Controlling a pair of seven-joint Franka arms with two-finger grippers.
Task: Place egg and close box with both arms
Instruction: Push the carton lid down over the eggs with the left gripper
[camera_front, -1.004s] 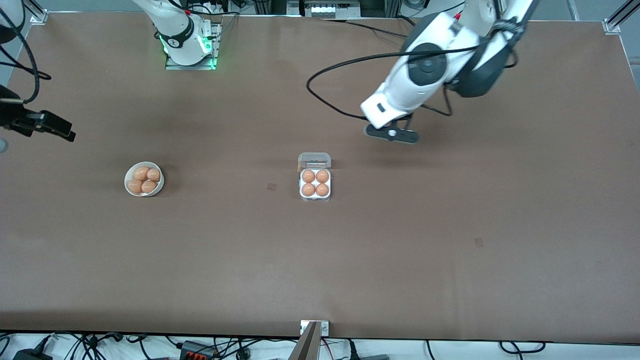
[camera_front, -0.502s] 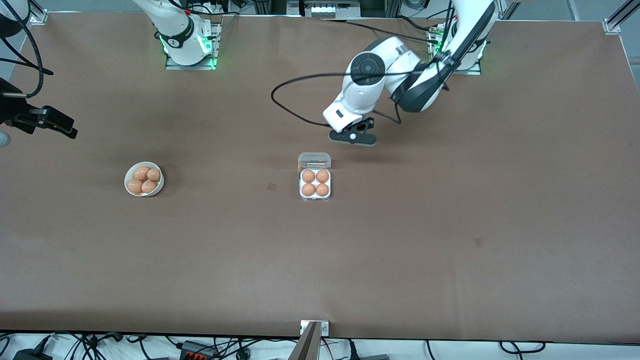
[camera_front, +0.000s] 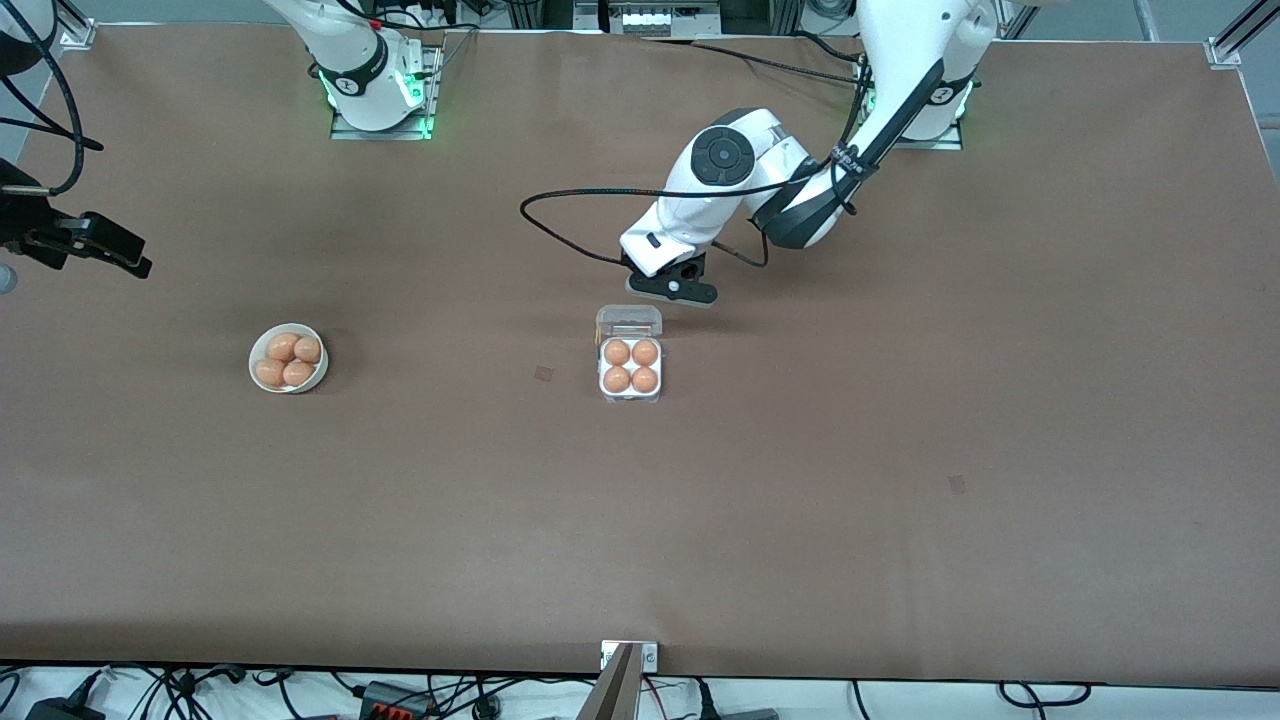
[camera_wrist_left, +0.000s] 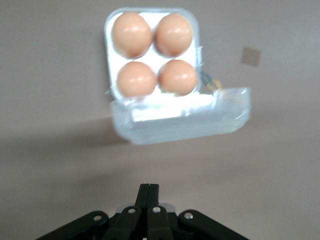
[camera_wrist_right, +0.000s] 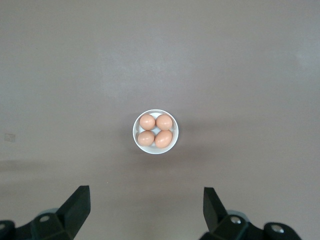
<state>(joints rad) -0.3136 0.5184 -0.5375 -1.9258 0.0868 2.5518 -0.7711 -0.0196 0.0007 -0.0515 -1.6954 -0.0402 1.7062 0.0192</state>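
The box (camera_front: 630, 396) lies open mid-table, with several brown eggs (camera_front: 631, 365) filling its white tray. Its clear lid (camera_front: 629, 320) is folded back flat on the table, on the side toward the robots' bases. My left gripper (camera_front: 672, 290) hangs shut and empty over bare table right beside that lid. In the left wrist view the shut fingertips (camera_wrist_left: 149, 187) point at the lid (camera_wrist_left: 180, 117), a short gap away, with the eggs (camera_wrist_left: 132, 34) past it. My right gripper (camera_front: 100, 250) waits open, high over the right arm's end of the table. It (camera_wrist_right: 145, 190) holds nothing.
A round white bowl (camera_front: 254, 365) with several more eggs stands toward the right arm's end of the table, about level with the box. The right wrist view looks straight down on this bowl (camera_wrist_right: 155, 151). A black cable (camera_front: 560, 200) loops off the left arm.
The left arm has swung in from its own end of the table and come down beside the box's open lid. The right arm has not moved.
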